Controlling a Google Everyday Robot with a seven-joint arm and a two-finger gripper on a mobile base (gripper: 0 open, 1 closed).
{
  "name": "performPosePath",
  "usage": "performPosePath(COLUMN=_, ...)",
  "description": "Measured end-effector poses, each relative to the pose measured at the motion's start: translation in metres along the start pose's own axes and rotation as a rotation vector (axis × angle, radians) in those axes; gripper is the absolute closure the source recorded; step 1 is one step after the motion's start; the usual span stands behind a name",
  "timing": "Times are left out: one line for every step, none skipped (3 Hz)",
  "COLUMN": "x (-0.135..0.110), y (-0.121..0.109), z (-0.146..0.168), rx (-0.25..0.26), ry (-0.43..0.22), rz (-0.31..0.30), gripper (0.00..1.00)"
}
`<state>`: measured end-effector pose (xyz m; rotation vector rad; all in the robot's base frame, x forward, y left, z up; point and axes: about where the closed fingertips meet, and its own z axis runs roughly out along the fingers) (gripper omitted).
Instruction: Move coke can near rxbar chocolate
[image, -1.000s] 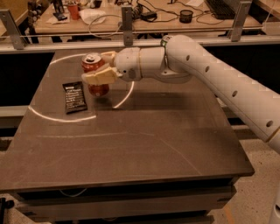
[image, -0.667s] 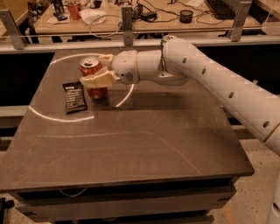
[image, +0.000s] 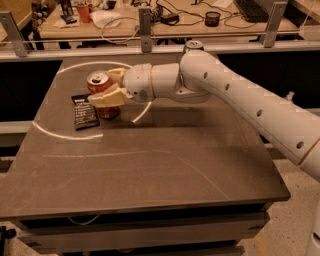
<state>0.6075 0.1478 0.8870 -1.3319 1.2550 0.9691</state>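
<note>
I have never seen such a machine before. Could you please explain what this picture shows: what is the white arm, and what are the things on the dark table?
The white thing is a robot arm. At its tip is the end effector, a clamp with two cream fingers. There are several pictures, taken by a camera that looks down on the dark table from its near side. The fingers sit on either side of the red coke can, at the far left of the table, and appear closed on it. Just left of the can lies a flat black bar, the rxbar chocolate. A green can peeks out from behind the arm.
</note>
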Motion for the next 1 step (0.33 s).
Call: performPosePath(x=-0.001, y=0.0012, z=0.0023, rx=-0.005, ry=-0.001, rz=-0.001, gripper=0.82)
